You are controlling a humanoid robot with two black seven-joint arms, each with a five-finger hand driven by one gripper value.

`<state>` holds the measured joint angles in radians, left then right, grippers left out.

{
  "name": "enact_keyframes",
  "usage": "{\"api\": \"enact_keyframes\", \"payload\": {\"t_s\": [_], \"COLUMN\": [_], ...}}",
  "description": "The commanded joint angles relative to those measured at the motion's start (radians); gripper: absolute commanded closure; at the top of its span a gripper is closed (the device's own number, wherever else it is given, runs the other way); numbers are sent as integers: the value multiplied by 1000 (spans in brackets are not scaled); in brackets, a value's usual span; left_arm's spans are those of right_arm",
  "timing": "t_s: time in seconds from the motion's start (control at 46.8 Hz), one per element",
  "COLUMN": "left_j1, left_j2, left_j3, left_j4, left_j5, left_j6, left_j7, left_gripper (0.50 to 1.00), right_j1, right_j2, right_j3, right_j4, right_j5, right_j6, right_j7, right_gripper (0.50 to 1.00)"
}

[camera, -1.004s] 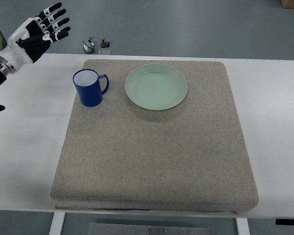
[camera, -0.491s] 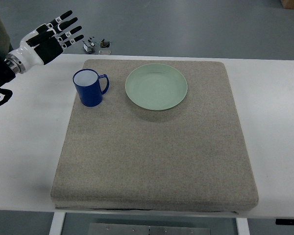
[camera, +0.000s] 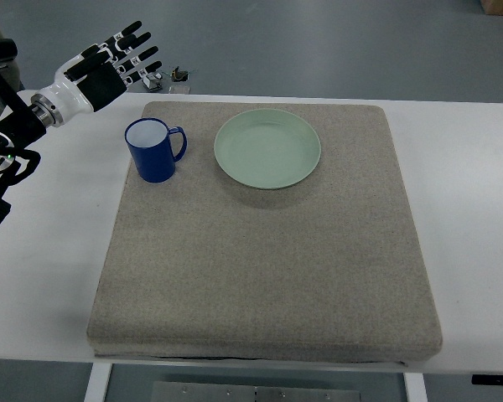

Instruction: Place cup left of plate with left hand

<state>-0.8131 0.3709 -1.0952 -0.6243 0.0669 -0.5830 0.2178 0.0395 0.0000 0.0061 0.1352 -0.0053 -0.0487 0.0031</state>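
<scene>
— Left hand point(camera: 101, 71): where, and how?
— Over the far left corner of the wide white bench point(camera: 469, 209), fingers spread, holding nothing, well apart from the cup.
— And the room?
— Grey-blue floor point(camera: 318, 42) beyond the bench. A big square of beige felt mat point(camera: 268, 268) covers most of the top.
— What sits on it?
— A round pale green plate point(camera: 267, 149) near the far edge, and just to its left a dark blue enamel cup point(camera: 152, 150), upright, handle toward the plate. Some small metal clips point(camera: 172, 77) lie past the mat.
</scene>
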Motion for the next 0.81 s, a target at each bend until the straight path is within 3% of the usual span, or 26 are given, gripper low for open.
{"api": "enact_keyframes", "payload": {"t_s": [0.0,0.79], "left_j1": [0,2], "left_j2": [0,0], "left_j3": [0,-6], "left_j4": [0,0], "left_j5": [1,7], "left_j6": [0,0], "left_j7": [0,-3], "left_gripper": [501,501], "right_j1": [-1,-9], "right_j2": [0,0], "right_j3": [0,0], "right_j4": [0,17], "right_j5": [-4,-2], "right_j6": [3,6], "right_j7": [0,-5], "right_gripper": [566,566]}}
